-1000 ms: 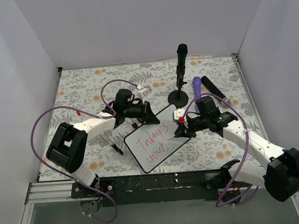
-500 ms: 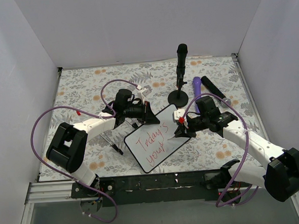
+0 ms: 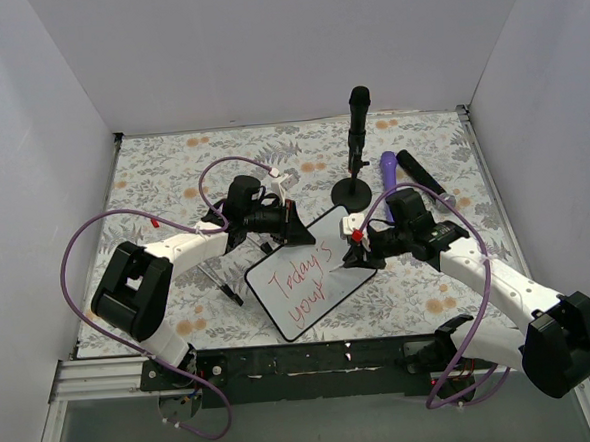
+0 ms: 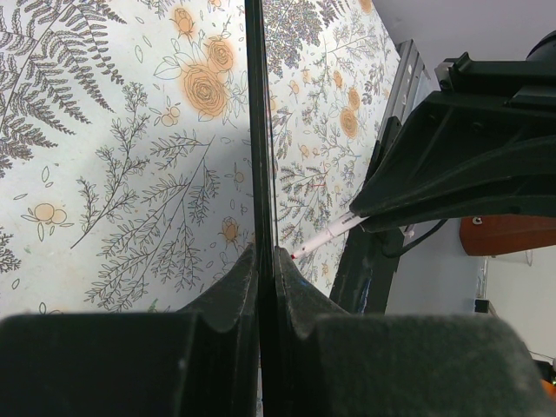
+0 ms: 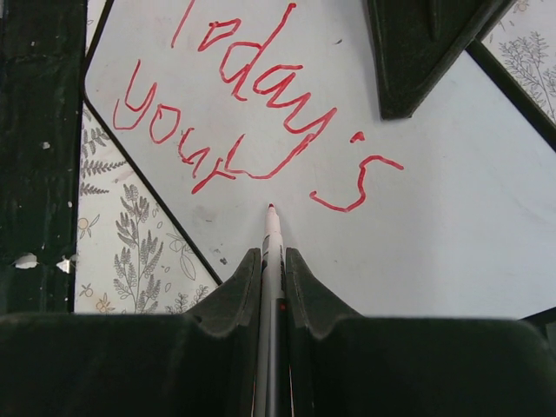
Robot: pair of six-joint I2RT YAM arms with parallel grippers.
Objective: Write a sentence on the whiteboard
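Note:
The whiteboard (image 3: 269,286) stands tilted at the table's middle, with a black frame. The sentence (image 3: 304,286) reads "Today's your" in red cursive, and it also shows in the right wrist view (image 5: 252,95). My left gripper (image 3: 293,228) is shut on the board's far edge, seen edge-on in the left wrist view (image 4: 263,256). My right gripper (image 3: 355,249) is shut on a red marker (image 5: 272,234). The marker's tip sits at the white surface (image 5: 452,234) just after "your"; I cannot tell if it touches. The marker also shows in the left wrist view (image 4: 326,236).
A black microphone (image 3: 358,117) stands on a round base (image 3: 351,192) behind the board. A purple object (image 3: 388,168) and a black cylinder (image 3: 419,173) lie at the back right. A floral cloth (image 3: 162,179) covers the table, with white walls around it.
My right gripper with the marker has shifted very slightly away from the near edge. The writing looks the same. The left arm and the board have not moved.

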